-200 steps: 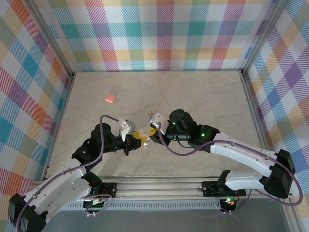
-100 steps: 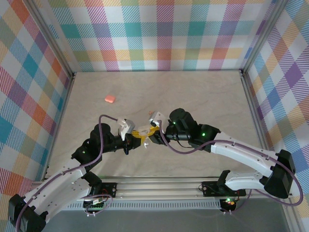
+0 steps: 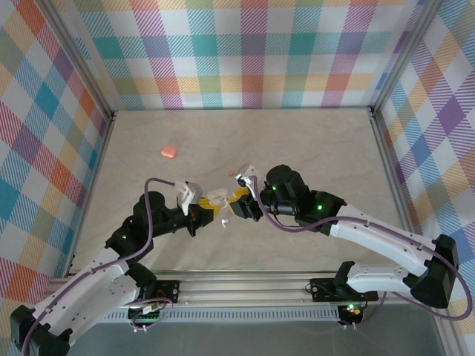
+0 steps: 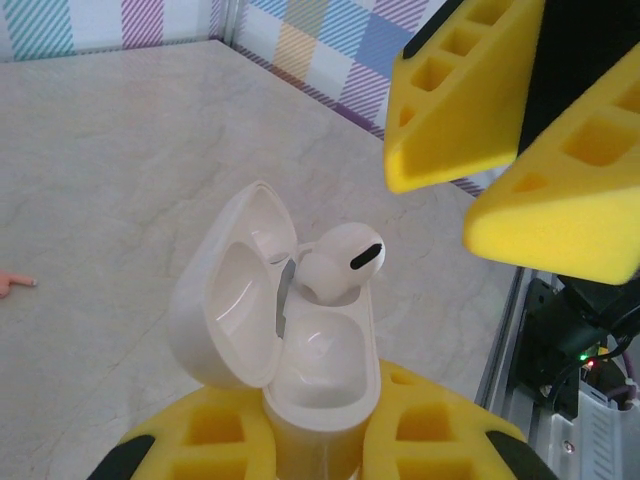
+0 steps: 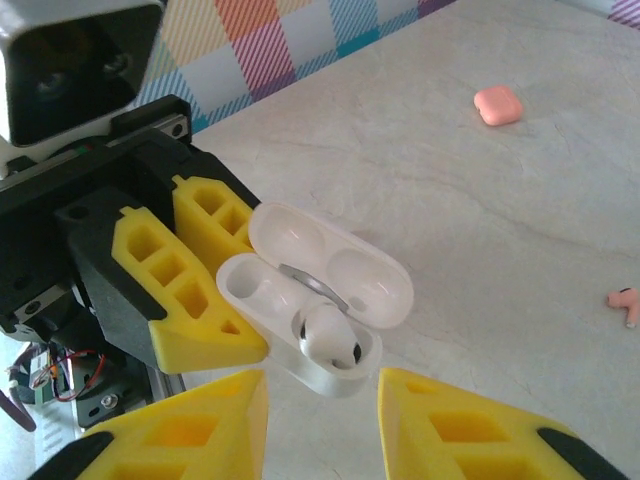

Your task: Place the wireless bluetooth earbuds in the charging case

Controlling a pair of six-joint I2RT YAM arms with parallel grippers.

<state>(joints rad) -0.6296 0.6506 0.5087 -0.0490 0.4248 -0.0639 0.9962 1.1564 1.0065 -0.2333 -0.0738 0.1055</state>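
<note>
Left gripper point(image 3: 210, 210): clenched on the base of the white case point(image 4: 320, 372), one yellow finger point(image 5: 165, 285) on each side.
White case: held in mid-air over the near middle of the table point(image 3: 312, 148), lid point(image 4: 225, 300) swung open and tilted back.
White earbud point(image 4: 340, 264): seated head-up in one well of the white case, with a dark oval vent on its head; the neighbouring well is hollow.
Right gripper point(image 5: 322, 405): released, jaws part open, hanging just beside the white case and apart from it.
Pink case point(image 3: 169, 151): shut, flat on the table at far left, well apart from both arms.
Pink earbud point(image 5: 624, 299): lying on the table beyond the grippers, well apart from the pink case.
Top view: both arms meeting at the near middle, the white case a pale patch between the two grippers; contents of the wells too small to tell.
Left wrist view: close on the glossy inside of the lid and the seated white earbud, with the right gripper's yellow fingers at upper right and the pink earbud at the left edge.
Right wrist view: looks down into both wells at once, with the left gripper's black body behind them and the pink case on the table beyond.
</note>
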